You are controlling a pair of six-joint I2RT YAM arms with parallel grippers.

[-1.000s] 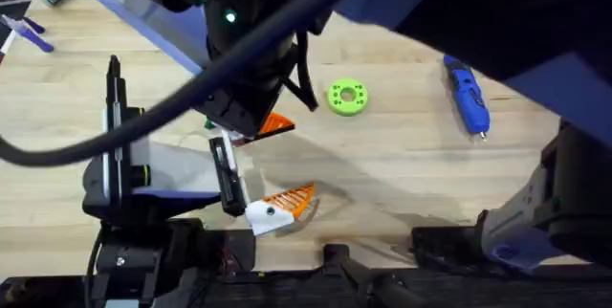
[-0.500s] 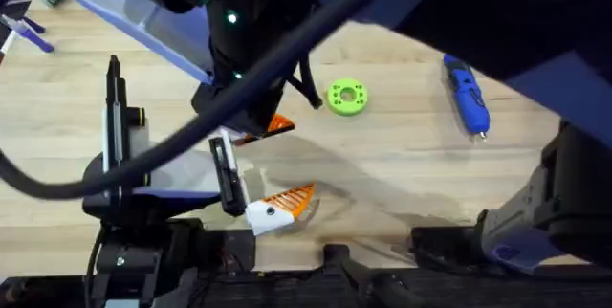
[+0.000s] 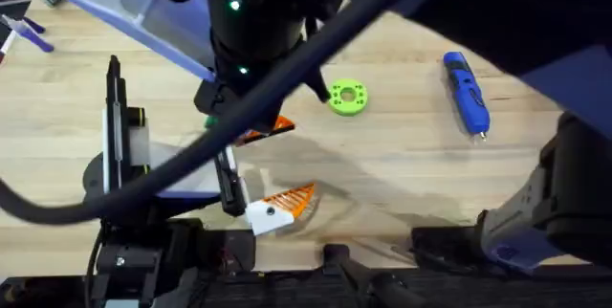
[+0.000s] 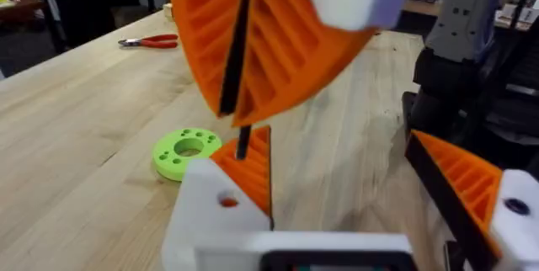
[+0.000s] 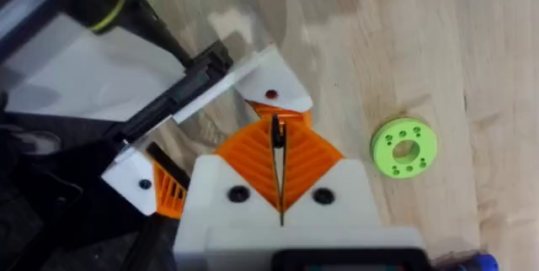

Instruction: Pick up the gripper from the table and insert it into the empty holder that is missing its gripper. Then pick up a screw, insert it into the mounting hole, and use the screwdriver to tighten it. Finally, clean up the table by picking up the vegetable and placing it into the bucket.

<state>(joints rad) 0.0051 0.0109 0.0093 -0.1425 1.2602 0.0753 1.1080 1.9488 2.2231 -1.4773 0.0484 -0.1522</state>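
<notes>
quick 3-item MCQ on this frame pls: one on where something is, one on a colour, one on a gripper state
1. Where does the screwdriver lie in the overhead view?
A. at the table's right side, right of the green ring
B. inside the green ring
C. under the left arm's base

2. What colour is the ring on the table?
A. red
B. green
C. white

3. How do the right gripper's orange pads stand in the right wrist view?
A. spread wide apart
B. pressed together on a thin dark piece
C. taken off their mounts

Answers:
1 A, the blue tool lies alone on bare wood, well right of the ring.
2 B, it is bright green in the overhead and both wrist views.
3 B, the two ribbed pads meet along a narrow line with a dark strip between them; what that strip belongs to I cannot tell.
</notes>
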